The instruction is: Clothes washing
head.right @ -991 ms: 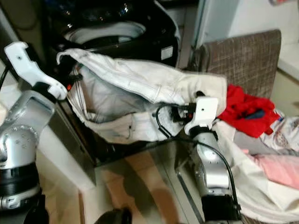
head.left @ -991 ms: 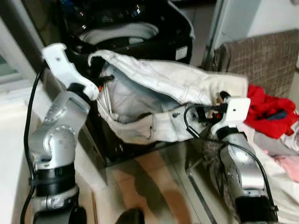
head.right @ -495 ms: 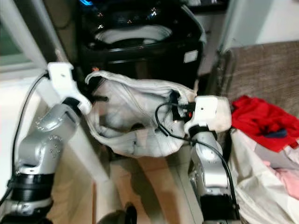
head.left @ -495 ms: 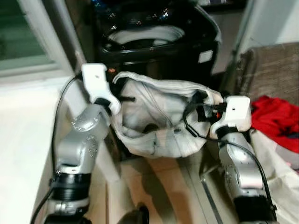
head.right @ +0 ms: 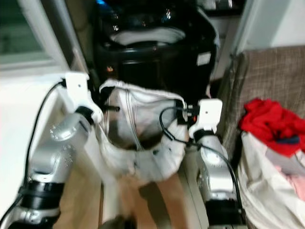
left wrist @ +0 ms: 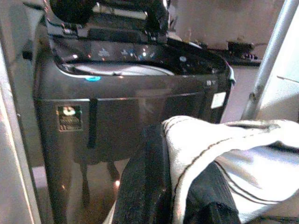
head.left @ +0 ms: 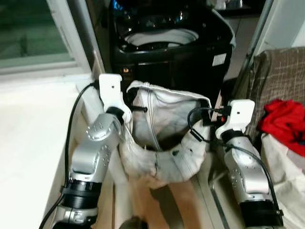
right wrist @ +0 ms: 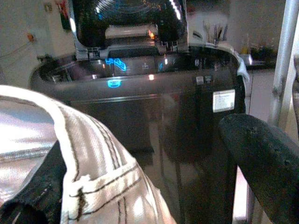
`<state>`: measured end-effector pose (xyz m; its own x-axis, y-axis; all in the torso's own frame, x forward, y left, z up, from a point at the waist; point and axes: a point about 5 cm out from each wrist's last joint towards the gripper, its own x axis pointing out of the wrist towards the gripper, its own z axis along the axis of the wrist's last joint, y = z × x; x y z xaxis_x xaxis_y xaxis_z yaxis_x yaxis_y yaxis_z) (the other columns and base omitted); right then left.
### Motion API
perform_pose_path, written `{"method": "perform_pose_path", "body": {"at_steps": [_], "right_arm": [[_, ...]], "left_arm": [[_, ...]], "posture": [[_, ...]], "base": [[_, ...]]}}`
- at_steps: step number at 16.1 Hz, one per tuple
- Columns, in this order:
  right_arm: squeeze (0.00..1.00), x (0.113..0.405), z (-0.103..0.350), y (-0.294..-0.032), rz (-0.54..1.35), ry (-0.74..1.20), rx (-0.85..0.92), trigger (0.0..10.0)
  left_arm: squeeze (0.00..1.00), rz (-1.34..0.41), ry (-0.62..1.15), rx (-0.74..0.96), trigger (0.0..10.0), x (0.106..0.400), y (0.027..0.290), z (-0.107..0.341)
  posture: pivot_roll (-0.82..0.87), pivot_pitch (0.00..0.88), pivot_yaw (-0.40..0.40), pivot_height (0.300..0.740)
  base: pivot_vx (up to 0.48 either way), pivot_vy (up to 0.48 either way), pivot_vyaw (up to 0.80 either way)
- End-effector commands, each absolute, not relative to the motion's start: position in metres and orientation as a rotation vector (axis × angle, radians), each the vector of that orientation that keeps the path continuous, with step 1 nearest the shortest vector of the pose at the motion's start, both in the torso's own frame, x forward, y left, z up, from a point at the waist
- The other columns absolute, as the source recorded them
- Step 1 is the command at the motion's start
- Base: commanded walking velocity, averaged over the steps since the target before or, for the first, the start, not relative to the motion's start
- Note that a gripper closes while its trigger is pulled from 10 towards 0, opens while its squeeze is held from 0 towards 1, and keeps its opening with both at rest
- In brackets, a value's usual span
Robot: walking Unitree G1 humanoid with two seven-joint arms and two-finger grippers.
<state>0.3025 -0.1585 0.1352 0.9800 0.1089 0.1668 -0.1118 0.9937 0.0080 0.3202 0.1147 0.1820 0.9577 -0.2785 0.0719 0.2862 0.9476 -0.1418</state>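
White jeans hang pinched in left gripper and hung on one finger of the open right gripper; washer at twelve o'clock. Carrying step; next, raise them over its rim.

You've got white pants sagging open just in front of the black top-load washer, lid up.

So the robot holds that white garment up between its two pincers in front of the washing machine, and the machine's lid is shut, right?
Not quite: the lid is up, and the left eye view shows the washing machine's open drum. The white garment does hang between the left pincer and right pincer.
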Motion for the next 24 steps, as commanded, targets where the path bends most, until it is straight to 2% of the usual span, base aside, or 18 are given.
{"method": "perform_pose_path", "body": {"at_steps": [1,7,10,15,17,21,24], "right_arm": [[0.00,0.304,0.144,-0.157,0.119,-0.208,0.004,10.0],[0.00,0.308,0.144,-0.161,0.081,-0.205,-0.009,10.0],[0.00,0.308,0.144,-0.160,0.089,-0.207,-0.009,10.0],[0.00,0.311,0.145,-0.160,0.099,-0.204,-0.021,10.0],[0.00,0.313,0.157,-0.154,0.134,-0.256,-0.062,10.0],[0.00,0.314,0.207,-0.151,0.168,-0.495,-0.078,10.0],[0.00,0.315,0.217,-0.153,0.162,-0.526,-0.053,10.0]], "left_arm": [[0.00,-0.281,-0.084,-0.135,0.0,0.322,0.114,0.186],[0.00,-0.263,-0.089,-0.062,0.0,0.327,0.117,0.176],[0.00,-0.252,-0.068,-0.084,0.0,0.328,0.116,0.170],[0.00,-0.213,-0.102,-0.098,0.0,0.330,0.121,0.170],[0.00,-0.182,-0.180,-0.078,0.0,0.330,0.122,0.186],[0.00,-0.181,-0.378,-0.040,0.0,0.332,0.124,0.235],[0.00,-0.218,-0.481,0.028,0.0,0.341,0.123,0.277]], "posture": [[-0.17,0.000,0.061,0.740],[-0.17,0.000,0.058,0.740],[-0.17,0.000,0.054,0.740],[-0.17,0.000,0.039,0.740],[-0.16,0.000,0.034,0.740],[-0.16,0.000,0.031,0.740],[-0.16,0.000,0.029,0.740]], "base": [[0.311,-0.360,0.50],[0.000,-0.069,0.00],[0.298,-0.373,0.00],[0.000,0.000,0.00],[0.480,0.000,0.00],[0.480,0.000,0.00],[0.480,0.000,0.00]]}}
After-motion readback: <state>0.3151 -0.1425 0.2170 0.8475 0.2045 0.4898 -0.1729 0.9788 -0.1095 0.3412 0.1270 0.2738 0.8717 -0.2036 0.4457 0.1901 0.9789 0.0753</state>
